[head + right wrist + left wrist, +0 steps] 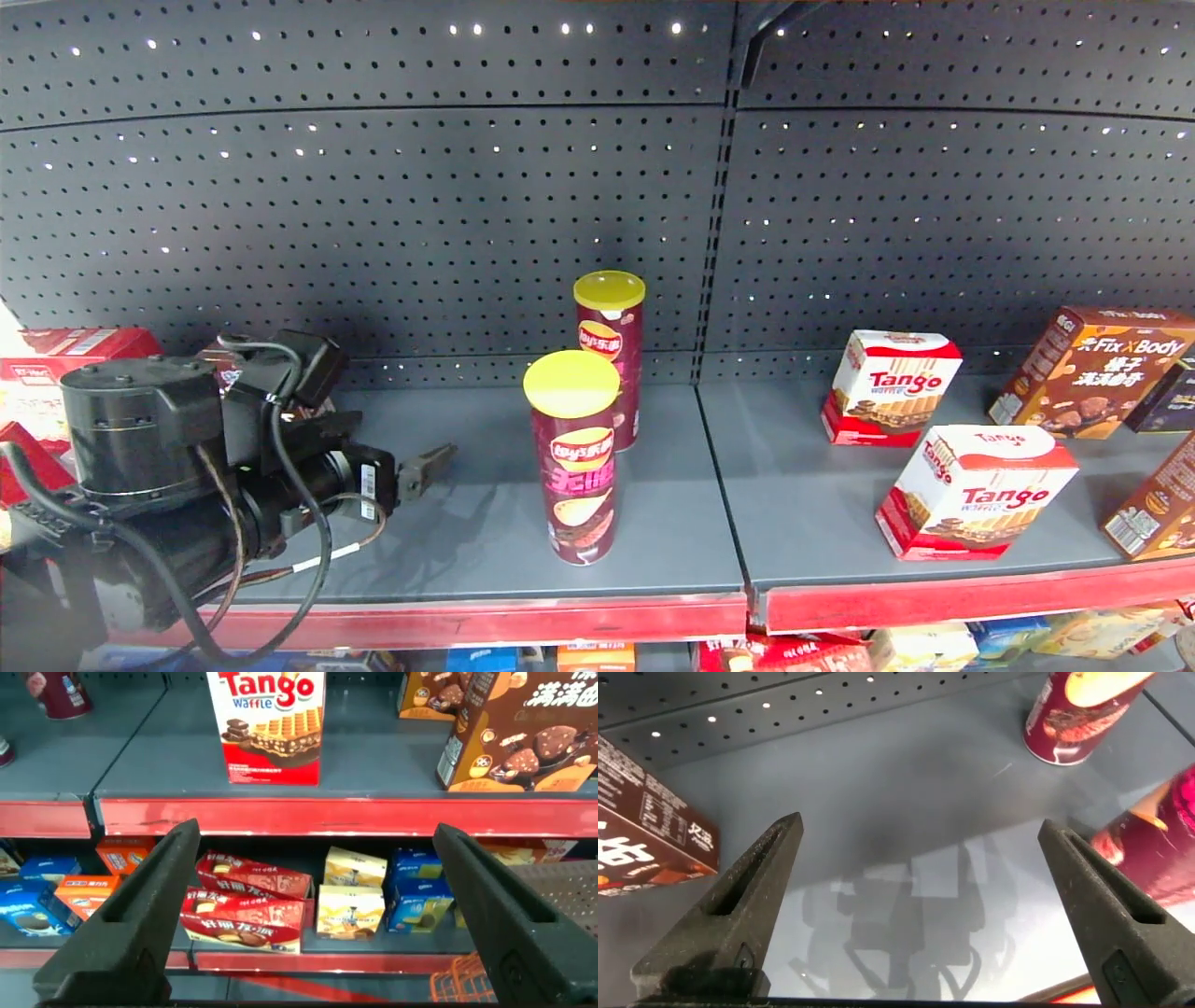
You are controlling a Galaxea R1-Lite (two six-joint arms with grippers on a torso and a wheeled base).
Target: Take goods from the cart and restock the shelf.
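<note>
Spanning the whole head view is a grey store shelf with a red front edge and a dotted back panel. At its left end the left gripper hovers low over bare shelf, fingers spread wide apart and empty, pointing toward the middle. The right gripper is in front of the shelf's red edge, facing the lower shelf of boxed snacks, fingers also wide apart and empty.

Two white-and-red waffle boxes stand on the right half, with brown boxes beyond them. Two tall maroon chip cans with yellow lids stand upright mid-shelf, the front can just ahead of the back can.

Restocking looks partly done: much of the shelf is bare, and neither gripper carries goods, so another fetch seems due.
</note>
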